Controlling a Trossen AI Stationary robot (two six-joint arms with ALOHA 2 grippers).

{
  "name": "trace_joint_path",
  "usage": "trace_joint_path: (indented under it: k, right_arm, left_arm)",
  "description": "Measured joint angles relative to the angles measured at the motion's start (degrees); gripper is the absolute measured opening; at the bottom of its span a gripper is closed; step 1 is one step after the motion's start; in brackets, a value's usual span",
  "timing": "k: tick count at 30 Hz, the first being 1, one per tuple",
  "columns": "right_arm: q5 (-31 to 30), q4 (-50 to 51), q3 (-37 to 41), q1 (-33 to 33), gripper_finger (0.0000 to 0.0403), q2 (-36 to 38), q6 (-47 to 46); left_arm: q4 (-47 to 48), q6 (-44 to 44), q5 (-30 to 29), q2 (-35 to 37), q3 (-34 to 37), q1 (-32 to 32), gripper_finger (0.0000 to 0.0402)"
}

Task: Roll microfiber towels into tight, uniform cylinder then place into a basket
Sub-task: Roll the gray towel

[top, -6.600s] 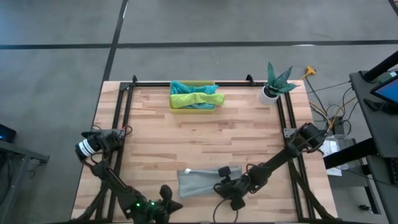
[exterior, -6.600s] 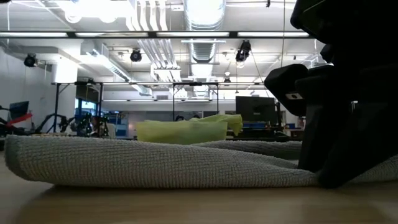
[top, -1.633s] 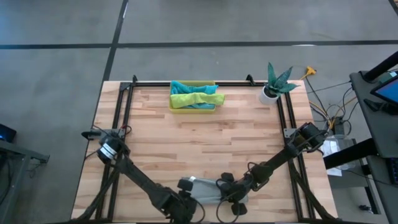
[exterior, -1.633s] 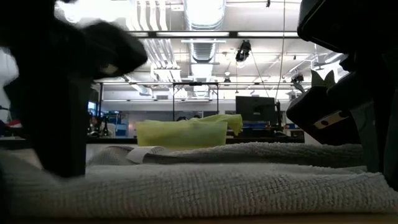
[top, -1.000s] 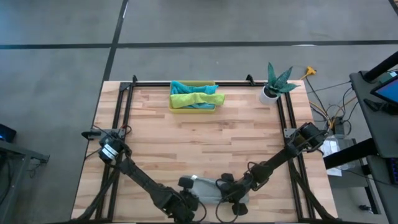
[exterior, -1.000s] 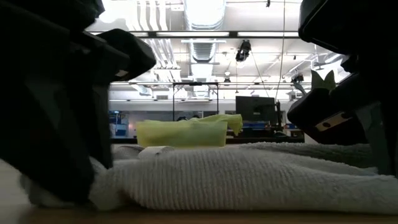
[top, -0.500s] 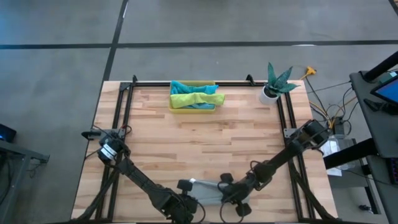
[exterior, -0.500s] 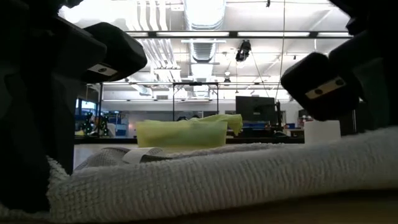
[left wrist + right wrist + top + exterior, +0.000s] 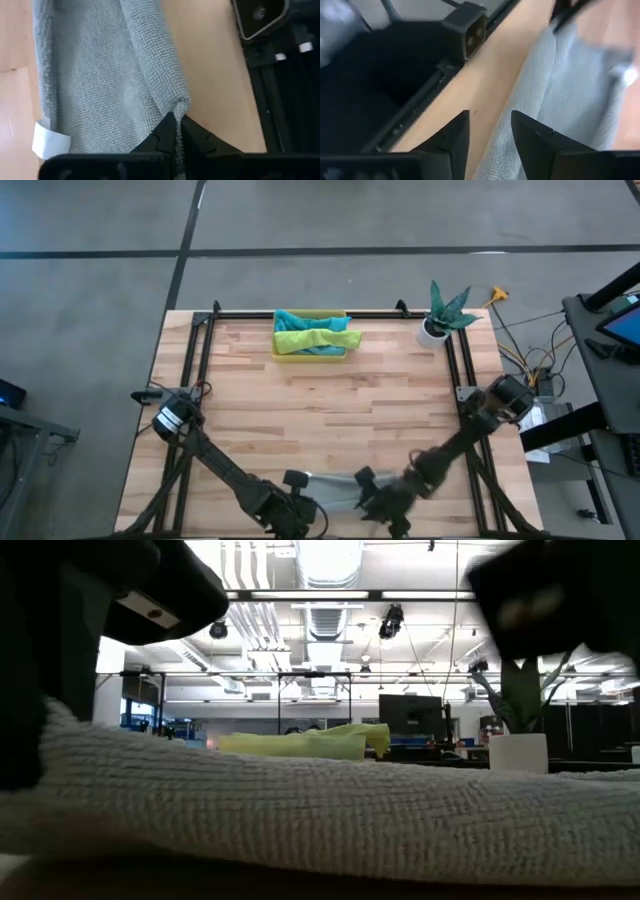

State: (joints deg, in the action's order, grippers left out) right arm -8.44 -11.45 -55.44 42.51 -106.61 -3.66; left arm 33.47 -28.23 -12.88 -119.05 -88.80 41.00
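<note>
Towels already fill the yellow basket [image 9: 310, 352] at the table's far edge: teal and lime green show. Left to do is the grey towel [image 9: 333, 492] at the near edge, not rolled yet. My left gripper [image 9: 175, 131] pinches its corner; my right gripper [image 9: 490, 135] stands parted above it, holding nothing.

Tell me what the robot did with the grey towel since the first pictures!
The left claw moved in from just left of the towel and pinched shut on the grey towel's near edge. The right claw, which was holding the towel, has opened and let go. The towel got bunched narrower. The yellow basket of towels and the plant pot stayed put.
</note>
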Motion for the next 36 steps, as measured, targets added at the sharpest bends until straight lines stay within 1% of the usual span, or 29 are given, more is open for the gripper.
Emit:
trace_joint_path:
  k: [2, 5, 7, 8, 10, 13, 18, 21, 23, 26, 31, 36]
  right_arm:
    - [-8.8, 3.6, -2.1, 2.8, 0.0135, -0.1, 5.5]
    - [-21.8, 9.1, -5.9, 6.3, 0.0130, -0.8, 8.4]
    - [-27.5, 11.8, -8.9, 7.4, 0.0130, -1.6, 7.2]
    - [-29.2, 13.7, -10.5, 7.8, 0.0131, -2.1, 6.0]
    - [-29.7, 17.4, -13.7, 7.9, 0.0136, -3.5, 3.9]
    - [-29.7, 24.2, -18.3, 7.9, 0.0149, -7.2, 2.6]
    - [-29.2, 32.9, -26.0, 7.8, 0.0179, -15.3, 4.4]
    - [-29.2, 36.7, -29.8, 7.8, 0.0183, -18.9, 5.5]
    - [-29.1, 38.3, -31.7, 7.8, 0.0184, -19.9, 5.2]
    - [-29.3, 38.4, -32.5, 7.8, 0.0184, -19.7, 4.5]
    - [-30.4, 39.9, -32.3, 7.3, 0.0182, -19.7, 2.9]
    - [-30.2, 39.9, -31.9, 6.6, 0.0163, -20.3, 3.1]
  left_arm:
    - [0.0, -0.1, 0.0, 0.0, 0.1, -0.2, 0.0000]
    - [-0.2, -1.3, 0.0, 0.0, 0.2, -0.3, 0.0000]
    - [-1.6, -1.4, 0.3, 0.0, 0.5, -0.4, 0.0000]
    - [-2.8, -1.4, 0.8, 0.0, 0.7, -0.5, 0.0000]
    - [-6.7, -1.2, 2.4, 0.0, 1.1, -0.7, 0.0000]
    - [-9.1, 0.2, 4.8, 0.0, 1.1, -1.1, 0.0000]
    - [-8.5, 1.3, 4.9, 0.0, 1.2, -1.7, 0.0000]
    - [-8.7, 1.4, 4.9, 0.1, 1.7, -2.0, 0.0000]
    - [-8.6, 0.9, 4.9, 0.1, 2.5, -2.0, 0.0000]
    - [-9.1, 0.1, 4.9, 0.1, 4.0, -2.0, 0.0000]
    - [-13.6, 0.0, 5.0, 0.1, 5.6, -2.0, 0.0000]
    - [-13.5, 0.0, 5.1, 0.7, 5.6, -2.0, 0.0000]
